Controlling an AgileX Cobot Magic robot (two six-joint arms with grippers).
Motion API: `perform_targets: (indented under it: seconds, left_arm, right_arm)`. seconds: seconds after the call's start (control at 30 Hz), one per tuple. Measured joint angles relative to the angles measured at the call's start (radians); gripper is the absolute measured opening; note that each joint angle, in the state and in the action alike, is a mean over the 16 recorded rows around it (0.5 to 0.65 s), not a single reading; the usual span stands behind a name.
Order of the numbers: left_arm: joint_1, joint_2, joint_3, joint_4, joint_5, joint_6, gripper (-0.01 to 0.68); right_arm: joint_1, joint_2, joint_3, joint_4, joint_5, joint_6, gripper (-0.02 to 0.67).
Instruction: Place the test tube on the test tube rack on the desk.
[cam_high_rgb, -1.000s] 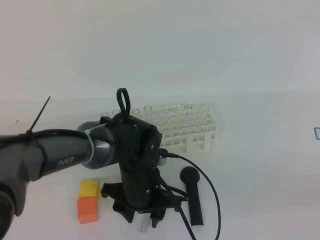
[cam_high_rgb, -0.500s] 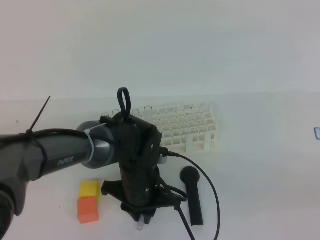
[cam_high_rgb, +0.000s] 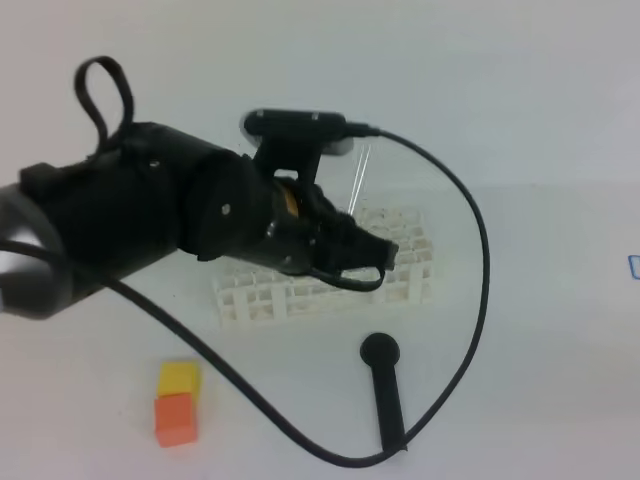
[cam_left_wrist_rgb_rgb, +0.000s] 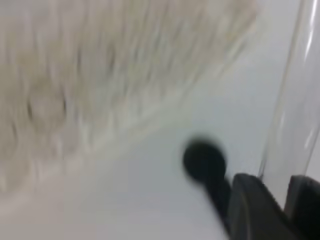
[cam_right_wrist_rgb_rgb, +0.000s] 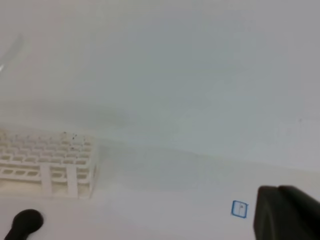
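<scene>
The black tool (cam_high_rgb: 385, 392) lies nearest on the desk (cam_high_rgb: 540, 330). Above it, over the rack (cam_high_rgb: 330, 270), the left gripper (cam_high_rgb: 365, 262) is clenched on the tube (cam_high_rgb: 358, 180), which slants up from the jaws. The right gripper (cam_right_wrist_rgb_rgb: 285, 215) stays low, closed on nothing. Best to level the tube upright, center it over a free hole, then lower slowly.

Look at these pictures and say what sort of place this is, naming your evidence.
Probably a laboratory bench setup: a white test tube rack stands on a plain white desk, and the left gripper holds a clear glass test tube.
</scene>
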Motion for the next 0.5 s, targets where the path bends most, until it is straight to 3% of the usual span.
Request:
perform_targets:
  seconds: [0.23,0.5]
  left_arm:
    - [-0.030,-0.099,0.099,-0.113,-0.274,0.179,0.111]
    - [-0.135,-0.160,0.359,-0.223,-0.672,0.304,0.111]
  right_arm:
    - [0.000,0.000,0.000,0.001,0.011,-0.025,-0.001]
    - [0.000,0.000,0.000,0.023,0.070,-0.044,-0.001]
